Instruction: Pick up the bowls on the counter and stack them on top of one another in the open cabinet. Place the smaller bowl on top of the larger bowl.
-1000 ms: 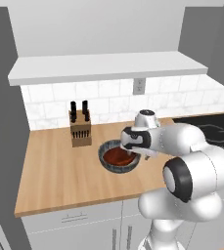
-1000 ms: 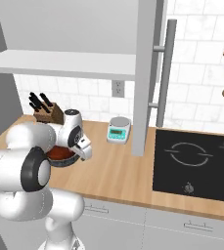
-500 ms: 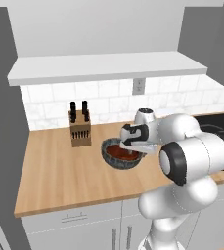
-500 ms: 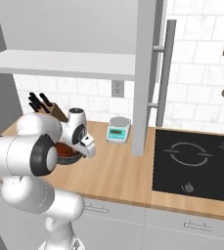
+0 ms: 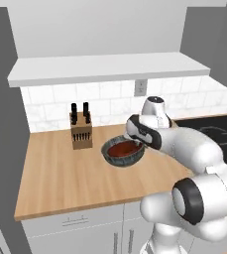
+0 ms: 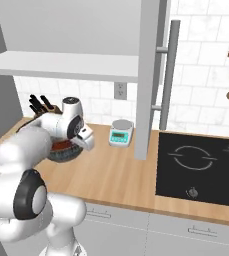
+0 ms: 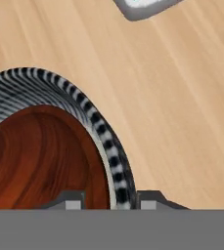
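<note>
Already nested, the shallow reddish-brown wooden-looking bowl (image 5: pixel 123 149) lies inside the deeper dark grey speckled bowl (image 5: pixel 120 158), and the pair sits on the light-tan wood-grain worktop (image 5: pixel 60 178), to the right of the wooden knife block (image 5: pixel 81 132) and well below the wide wall cabinet's thick white bottom board (image 5: pixel 105 69).

The hand (image 7: pixel 109 201) is at the right side of the stack. In the hand view its two dark fingertips (image 7: pixel 72 201) stand either side of the grey bowl's rim: one over the brown inside, the other outside above bare worktop. So the hand straddles the wall of the larger bowl, its jaws only slightly apart. Whether the pads already press the rim I cannot tell, nor whether the bowls are lifted clear of the worktop.

The relation that matters is vertical: the shelf lies above and somewhat behind the stack, so the likely next move is to close on the rim and carry both bowls up and back, keeping them level so the smaller one does not slide out.

A small teal-and-white kitchen scale (image 6: pixel 121 132) stands nearby on the worktop, and the black stovetop (image 6: pixel 201 167) lies farther right.
</note>
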### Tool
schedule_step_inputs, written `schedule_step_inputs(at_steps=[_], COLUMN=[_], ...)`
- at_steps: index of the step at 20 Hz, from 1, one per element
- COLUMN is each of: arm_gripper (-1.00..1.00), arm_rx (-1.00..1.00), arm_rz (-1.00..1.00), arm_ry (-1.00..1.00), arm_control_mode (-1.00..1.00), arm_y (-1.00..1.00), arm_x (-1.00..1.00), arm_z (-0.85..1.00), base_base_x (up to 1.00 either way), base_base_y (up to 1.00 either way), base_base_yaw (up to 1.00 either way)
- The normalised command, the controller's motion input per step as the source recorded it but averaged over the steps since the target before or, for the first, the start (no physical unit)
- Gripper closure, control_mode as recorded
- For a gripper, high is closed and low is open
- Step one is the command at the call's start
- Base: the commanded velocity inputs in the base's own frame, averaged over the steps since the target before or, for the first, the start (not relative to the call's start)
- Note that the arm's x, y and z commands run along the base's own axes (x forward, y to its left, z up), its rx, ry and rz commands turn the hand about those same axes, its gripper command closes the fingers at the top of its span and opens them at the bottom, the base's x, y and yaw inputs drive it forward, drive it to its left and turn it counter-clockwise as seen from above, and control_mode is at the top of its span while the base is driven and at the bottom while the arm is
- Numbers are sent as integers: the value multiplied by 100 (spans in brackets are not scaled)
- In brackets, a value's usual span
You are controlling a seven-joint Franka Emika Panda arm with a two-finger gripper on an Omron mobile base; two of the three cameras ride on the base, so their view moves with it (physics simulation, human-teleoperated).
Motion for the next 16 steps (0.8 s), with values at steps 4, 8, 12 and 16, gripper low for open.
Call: schedule_step_inputs(at_steps=[4,8,12,16], arm_gripper=[100,100,100,100], arm_rx=[10,10,15,19], arm_rz=[-6,-9,-14,-15], arm_ry=[-43,-48,-45,-41], arm_control_mode=[-100,-100,-100,-100], arm_y=[0,0,-2,-3], arm_x=[-96,-82,-61,-52], arm_z=[100,100,100,100], base_base_x=[0,0,0,0], base_base_y=[0,0,0,0], base_base_yaw=[0,0,0,0])
